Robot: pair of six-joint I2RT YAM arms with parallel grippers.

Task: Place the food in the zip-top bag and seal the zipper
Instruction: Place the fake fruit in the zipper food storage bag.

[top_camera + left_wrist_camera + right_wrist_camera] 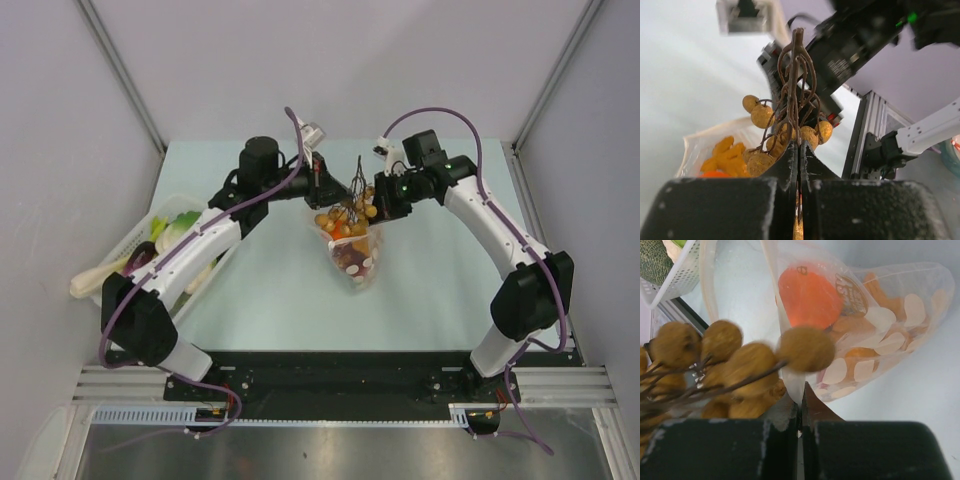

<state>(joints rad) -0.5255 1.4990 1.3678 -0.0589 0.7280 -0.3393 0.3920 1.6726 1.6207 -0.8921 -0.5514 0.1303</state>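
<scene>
From my station I see a pale green table [280,300] enclosed by plain grey walls [330,60]. At its left edge sits a white perforated tray [128,240], angled so one end points near-left. A green leafy piece [183,220] lies at its far end, and a long cream-coloured piece [95,277] sticks out past its near-left end. Along the near edge of the table runs an aluminium rail [560,385], with a white slotted cable duct [140,413] at its left. Nearer still lies a brushed steel sheet [330,455].
</scene>
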